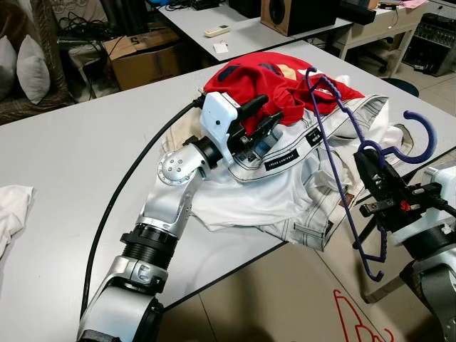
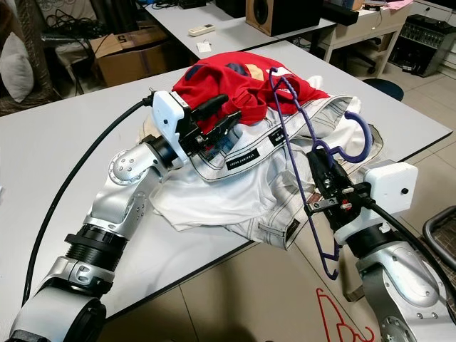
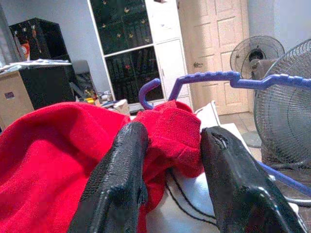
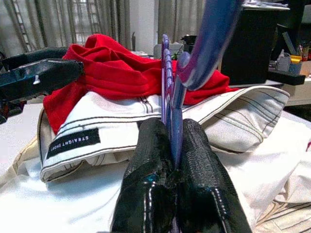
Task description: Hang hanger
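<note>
Right gripper [image 2: 322,165] is clamped on the purple hanger [image 1: 335,114] near its neck

Looks light, stiff, slick plastic; left gripper [image 1: 262,114] sits parted around red cloth [image 3: 53,145], so hold just under the hook

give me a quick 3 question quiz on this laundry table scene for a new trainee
1. True or false: the right gripper is shut on the purple hanger.
2. What is between the left gripper's fingers? A) red garment B) white shorts C) remote control
3. Fill in: the clothes pile lies on a ____ table.

Key: 1 true; 2 A; 3 grey
</note>
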`<state>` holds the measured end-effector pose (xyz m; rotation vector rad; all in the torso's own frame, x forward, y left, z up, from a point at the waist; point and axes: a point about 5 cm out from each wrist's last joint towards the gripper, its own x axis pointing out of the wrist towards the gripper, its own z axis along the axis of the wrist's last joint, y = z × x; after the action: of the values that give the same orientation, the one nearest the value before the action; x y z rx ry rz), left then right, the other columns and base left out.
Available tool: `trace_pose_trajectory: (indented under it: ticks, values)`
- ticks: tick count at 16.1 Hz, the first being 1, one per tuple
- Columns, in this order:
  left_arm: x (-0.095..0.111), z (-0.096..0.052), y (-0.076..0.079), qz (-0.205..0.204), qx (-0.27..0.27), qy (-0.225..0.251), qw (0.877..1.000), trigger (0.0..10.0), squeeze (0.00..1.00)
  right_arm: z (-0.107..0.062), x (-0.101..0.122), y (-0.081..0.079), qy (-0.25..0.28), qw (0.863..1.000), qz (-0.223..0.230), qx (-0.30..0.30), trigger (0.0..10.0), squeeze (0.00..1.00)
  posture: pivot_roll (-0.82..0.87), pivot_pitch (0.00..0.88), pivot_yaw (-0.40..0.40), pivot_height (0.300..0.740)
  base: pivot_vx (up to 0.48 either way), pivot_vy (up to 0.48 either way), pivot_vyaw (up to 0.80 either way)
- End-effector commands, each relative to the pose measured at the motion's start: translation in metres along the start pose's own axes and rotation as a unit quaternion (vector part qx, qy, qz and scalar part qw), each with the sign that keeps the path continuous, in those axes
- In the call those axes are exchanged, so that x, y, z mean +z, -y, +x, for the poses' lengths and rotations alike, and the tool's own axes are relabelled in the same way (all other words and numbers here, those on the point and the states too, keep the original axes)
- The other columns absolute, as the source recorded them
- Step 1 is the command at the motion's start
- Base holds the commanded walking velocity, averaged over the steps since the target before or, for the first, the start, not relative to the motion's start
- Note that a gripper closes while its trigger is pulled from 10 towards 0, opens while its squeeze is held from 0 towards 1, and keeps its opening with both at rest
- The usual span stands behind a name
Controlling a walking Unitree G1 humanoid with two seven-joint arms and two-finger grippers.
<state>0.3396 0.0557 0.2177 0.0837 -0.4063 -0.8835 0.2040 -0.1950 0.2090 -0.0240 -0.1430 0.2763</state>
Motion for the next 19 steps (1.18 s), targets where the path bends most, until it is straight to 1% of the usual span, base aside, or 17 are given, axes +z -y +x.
trace_pose_trajectory:
  ticks: [1, 2, 3, 13, 15, 16, 17, 18, 19]
  values:
    - [0.004, 0.002, -0.002, 0.005, 0.000, 0.008, 1.000, 3.1, 0.00, -0.002, 0.004, -0.003, 0.009, 1.000, -0.007, 0.010, 10.0, 0.00, -0.14, 0.042, 0.098, 0.740, 0.000, 0.000, 0.00]
    - [0.005, 0.003, -0.002, 0.005, -0.002, 0.011, 1.000, 1.1, 0.00, -0.002, 0.003, -0.003, 0.008, 1.000, -0.006, 0.010, 10.0, 0.00, -0.14, 0.041, 0.098, 0.740, 0.000, 0.000, 0.00]
    - [0.006, 0.003, -0.002, 0.004, -0.002, 0.014, 1.000, 0.0, 0.00, -0.002, 0.003, -0.004, 0.008, 1.000, -0.006, 0.010, 10.0, 0.00, -0.14, 0.039, 0.098, 0.740, 0.000, 0.000, 0.00]
    - [0.008, 0.000, -0.001, -0.004, -0.008, 0.025, 1.000, 0.0, 0.00, -0.002, 0.001, -0.004, 0.004, 1.000, -0.005, 0.015, 10.0, 0.00, -0.13, 0.049, 0.091, 0.740, 0.000, 0.000, 0.00]
    - [0.008, 0.000, -0.006, -0.003, 0.013, 0.025, 1.000, 0.0, 0.00, -0.002, 0.001, -0.004, 0.005, 1.000, -0.004, 0.016, 10.0, 0.00, -0.13, 0.048, 0.091, 0.740, 0.000, 0.000, 0.00]
    - [0.009, 0.000, -0.012, 0.004, 0.036, 0.021, 0.999, 0.0, 0.00, -0.002, 0.002, -0.005, 0.007, 1.000, -0.001, 0.018, 10.0, 0.00, -0.13, 0.043, 0.093, 0.740, 0.000, 0.000, 0.00]
    - [0.010, 0.000, -0.019, 0.018, 0.063, 0.020, 0.998, 0.0, 0.00, -0.001, 0.003, -0.005, 0.012, 1.000, 0.007, 0.021, 10.0, 0.00, -0.13, 0.038, 0.094, 0.740, 0.000, 0.000, 0.00]
    - [0.013, 0.001, -0.023, 0.028, 0.075, 0.021, 0.997, 0.0, 0.00, -0.001, 0.005, -0.006, 0.016, 0.999, 0.013, 0.027, 10.0, 0.00, -0.13, 0.038, 0.094, 0.740, 0.000, 0.000, 0.00]
    - [0.020, 0.003, -0.029, 0.040, 0.090, 0.032, 0.995, 0.0, 0.00, -0.001, 0.007, -0.009, 0.021, 0.999, 0.021, 0.045, 10.0, 0.00, -0.12, 0.030, 0.096, 0.740, 0.000, 0.000, 0.00]
